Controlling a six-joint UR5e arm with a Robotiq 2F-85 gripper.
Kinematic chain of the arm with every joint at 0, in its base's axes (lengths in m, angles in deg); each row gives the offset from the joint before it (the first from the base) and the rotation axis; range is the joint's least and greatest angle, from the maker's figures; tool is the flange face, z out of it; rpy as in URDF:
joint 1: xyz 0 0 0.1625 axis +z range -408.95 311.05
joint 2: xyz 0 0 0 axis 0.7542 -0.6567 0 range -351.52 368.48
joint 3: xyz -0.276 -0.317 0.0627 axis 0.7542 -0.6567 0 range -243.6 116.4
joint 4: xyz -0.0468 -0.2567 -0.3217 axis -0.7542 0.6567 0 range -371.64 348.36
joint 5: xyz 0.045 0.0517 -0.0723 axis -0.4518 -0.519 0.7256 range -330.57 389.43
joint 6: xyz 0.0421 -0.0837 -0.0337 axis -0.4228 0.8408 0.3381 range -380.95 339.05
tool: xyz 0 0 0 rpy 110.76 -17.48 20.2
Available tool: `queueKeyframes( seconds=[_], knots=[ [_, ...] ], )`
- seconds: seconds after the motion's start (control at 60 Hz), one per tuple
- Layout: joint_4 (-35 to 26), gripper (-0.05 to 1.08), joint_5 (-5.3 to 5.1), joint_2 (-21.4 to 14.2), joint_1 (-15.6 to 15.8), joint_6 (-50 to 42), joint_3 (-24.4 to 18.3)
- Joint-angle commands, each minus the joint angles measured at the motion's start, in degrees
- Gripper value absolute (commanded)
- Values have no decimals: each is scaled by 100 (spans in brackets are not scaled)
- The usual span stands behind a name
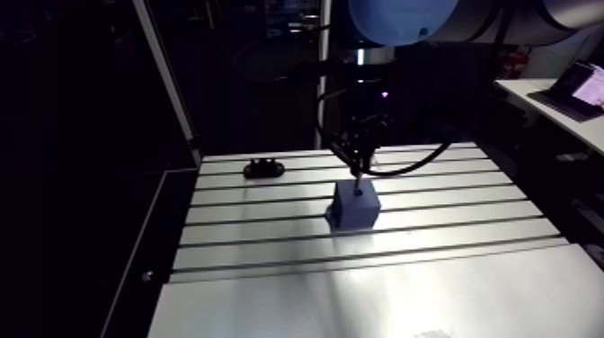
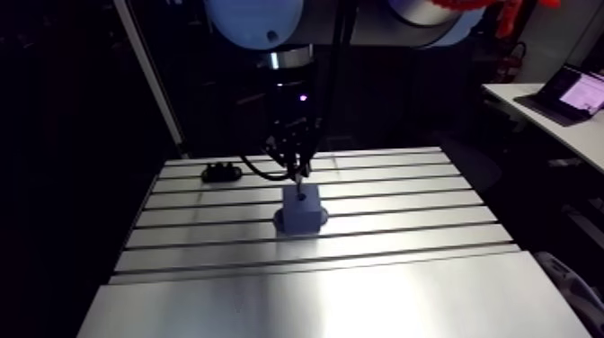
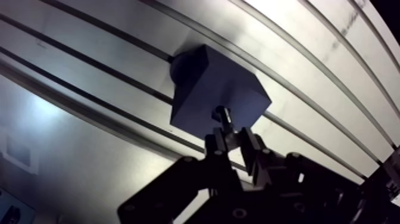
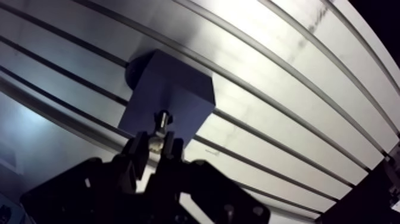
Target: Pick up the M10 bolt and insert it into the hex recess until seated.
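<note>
The risk, as I judge it, is the bolt [image 3: 224,118] going in tilted or turned against the hex recess [image 3: 218,111], so that a downward push is jamming it, sliding it in the jaws or shoving the block [image 3: 208,83] across the table [image 1: 270,225]. At the centre of the arm view the gripper [image 3: 231,138] is hanging straight down over the blue block. Its jaws are gripping the bolt, whose free end is meeting the block's top.

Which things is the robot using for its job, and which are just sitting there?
For the job: gripper, the bolt it pinches, blue block with a hole on top.

Just sitting there: small black part near the table edge, apart from the block.
</note>
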Motion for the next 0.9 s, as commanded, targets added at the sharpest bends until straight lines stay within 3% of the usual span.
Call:
queueKeyframes(
  seconds=[0.017, 0.9],
  knots=[
    [-5, 76, -2, -5, -23, 0, 24],
    [22, 76, 23, -5, -42, 0, 131]
  ],
)
